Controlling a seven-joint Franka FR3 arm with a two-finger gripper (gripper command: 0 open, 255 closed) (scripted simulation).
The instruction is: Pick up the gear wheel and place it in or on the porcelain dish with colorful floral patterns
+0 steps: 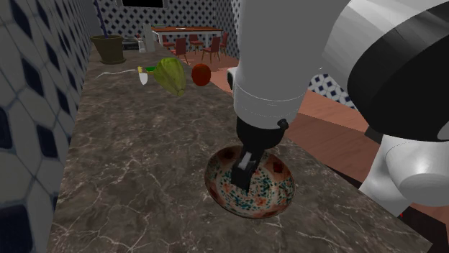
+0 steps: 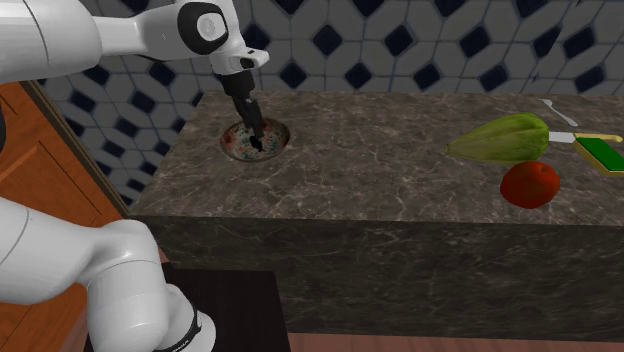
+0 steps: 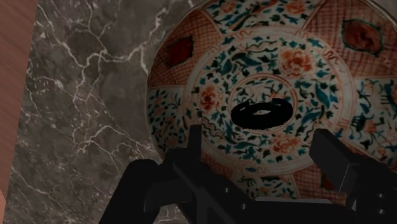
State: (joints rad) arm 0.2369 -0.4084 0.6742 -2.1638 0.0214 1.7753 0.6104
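The gripper (image 3: pixel 263 137) holds its two black fingers (image 3: pixel 331 153) apart, clasping nothing, over one floral dish (image 3: pixel 191 83). One black gear wheel (image 3: pixel 262 113) lies at the dish's centre, untouched. On the dark marble counter (image 1: pixel 129 158), toward 11 o'clock from the dish in the shoulder view, one green vegetable (image 1: pixel 170 75) and one red fruit (image 1: pixel 201 73) sit side by side.

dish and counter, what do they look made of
Dish: glazed porcelain by the look, white with painted red and teal flowers. Counter: dark stone, probably marble, going by the pale branching veins.
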